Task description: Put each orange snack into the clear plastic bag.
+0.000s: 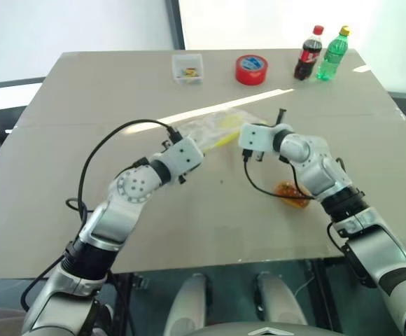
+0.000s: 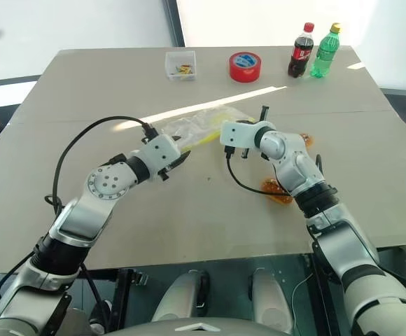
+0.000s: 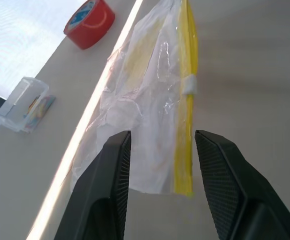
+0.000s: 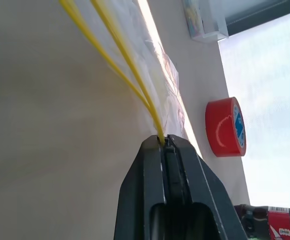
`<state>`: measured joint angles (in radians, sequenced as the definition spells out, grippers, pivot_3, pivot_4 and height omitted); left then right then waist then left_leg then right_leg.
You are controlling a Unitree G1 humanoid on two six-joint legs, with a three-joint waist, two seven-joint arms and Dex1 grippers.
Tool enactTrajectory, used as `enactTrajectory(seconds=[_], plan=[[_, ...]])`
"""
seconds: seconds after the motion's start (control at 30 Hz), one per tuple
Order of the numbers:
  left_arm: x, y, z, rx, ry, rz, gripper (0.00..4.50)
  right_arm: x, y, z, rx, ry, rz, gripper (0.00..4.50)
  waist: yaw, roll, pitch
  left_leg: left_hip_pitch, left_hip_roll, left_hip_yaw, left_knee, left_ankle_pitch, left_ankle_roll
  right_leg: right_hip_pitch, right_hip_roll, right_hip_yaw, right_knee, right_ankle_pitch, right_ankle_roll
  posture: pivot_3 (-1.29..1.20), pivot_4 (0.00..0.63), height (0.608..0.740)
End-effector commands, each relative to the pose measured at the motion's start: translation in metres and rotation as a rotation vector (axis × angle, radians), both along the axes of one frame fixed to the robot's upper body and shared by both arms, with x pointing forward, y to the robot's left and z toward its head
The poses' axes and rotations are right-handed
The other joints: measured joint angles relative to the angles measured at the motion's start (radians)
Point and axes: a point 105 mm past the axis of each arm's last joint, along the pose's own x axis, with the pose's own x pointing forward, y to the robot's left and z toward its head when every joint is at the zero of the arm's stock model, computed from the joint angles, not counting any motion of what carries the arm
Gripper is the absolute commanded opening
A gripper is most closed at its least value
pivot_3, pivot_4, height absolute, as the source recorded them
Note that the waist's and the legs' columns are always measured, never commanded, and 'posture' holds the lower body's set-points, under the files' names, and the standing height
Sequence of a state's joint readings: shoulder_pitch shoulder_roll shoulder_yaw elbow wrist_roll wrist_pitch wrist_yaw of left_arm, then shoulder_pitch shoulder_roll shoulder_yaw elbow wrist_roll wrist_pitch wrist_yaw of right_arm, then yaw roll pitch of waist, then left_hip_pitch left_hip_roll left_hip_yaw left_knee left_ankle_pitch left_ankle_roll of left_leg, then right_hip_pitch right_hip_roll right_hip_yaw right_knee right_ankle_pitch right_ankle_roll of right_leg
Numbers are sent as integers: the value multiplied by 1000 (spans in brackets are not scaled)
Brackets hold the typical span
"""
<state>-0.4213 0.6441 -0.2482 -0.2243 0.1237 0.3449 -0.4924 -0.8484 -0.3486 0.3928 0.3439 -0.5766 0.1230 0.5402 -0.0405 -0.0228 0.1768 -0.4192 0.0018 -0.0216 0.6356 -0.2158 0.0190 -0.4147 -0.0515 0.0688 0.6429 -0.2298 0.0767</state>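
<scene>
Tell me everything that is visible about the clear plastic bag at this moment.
The clear plastic bag is thin, crinkled and transparent, with a yellow zip strip along one edge and a small white slider on it. It lies mid-table between the two arms. The right tool is shut on the strip's end, where the two yellow lips part. The open left tool points at its other end without touching.

Bright daylight from the far side, background blown out white. Hard sunlit streak across the table (image 1: 63, 210) runs through the clear plastic bag (image 1: 213, 129), glare on its crinkles. Soft shadows under both arms. Head views sharp; in the left wrist view the end effector fingers (image 3: 110, 200) are slightly soft
</scene>
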Motion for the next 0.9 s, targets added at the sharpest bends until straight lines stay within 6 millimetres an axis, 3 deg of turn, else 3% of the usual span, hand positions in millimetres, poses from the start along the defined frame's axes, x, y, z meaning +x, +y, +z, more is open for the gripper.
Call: enactTrajectory(seconds=[0.03,0.2,0.3,0.4,0.53,0.63,0.73,0.77,0.8,0.9], plan=[[1,-7,9,28,-54,-40,2144,-4,10,26,20,-76,35,0,0,0,0,0,0,0,0,0,0,0,0,0,0,0,0,0,150,740],[1,-12,11,17,-67,-68,2144,-4,10,23,15,-76,37,0,0,0,0,0,0,0,0,0,0,0,0,0,0,0,0,0,150,740],[0,-13,11,14,-69,-71,1514,-5,10,22,15,-76,38,0,0,0,0,0,0,0,0,0,0,0,0,0,0,0,0,0,150,740],[1,-12,10,16,-69,-72,82,-6,12,22,13,-77,46,0,0,0,0,0,0,0,0,0,0,0,0,0,0,0,0,0,150,740],[4,-9,6,18,-58,-55,25,-7,11,20,13,-60,49,0,0,0,0,0,0,0,0,0,0,0,0,0,1,0,0,0,150,740],[5,-7,4,6,-49,-41,0,-9,7,23,30,-48,47,912,0,0,0,0,0,0,1,0,0,0,0,0,1,0,0,0,150,740],[8,-4,4,-59,-27,-10,0,-15,-2,27,29,-63,53,2255,2,0,0,0,0,0,1,0,0,0,0,0,1,0,0,0,150,740],[8,-4,4,-82,-13,-2,0,-16,-5,28,54,-44,43,2746,3,0,0,0,0,-1,1,0,0,0,0,0,1,0,0,0,150,740],[8,-4,2,-114,13,4,0,-19,-7,28,96,-15,38,2913,3,0,0,0,0,-1,1,0,0,0,0,-1,1,0,0,0,150,740],[7,-5,-1,-192,67,14,0,-29,-7,25,240,96,33,4289,3,0,0,0,0,-1,2,0,0,1,0,-1,2,0,0,0,150,740]])
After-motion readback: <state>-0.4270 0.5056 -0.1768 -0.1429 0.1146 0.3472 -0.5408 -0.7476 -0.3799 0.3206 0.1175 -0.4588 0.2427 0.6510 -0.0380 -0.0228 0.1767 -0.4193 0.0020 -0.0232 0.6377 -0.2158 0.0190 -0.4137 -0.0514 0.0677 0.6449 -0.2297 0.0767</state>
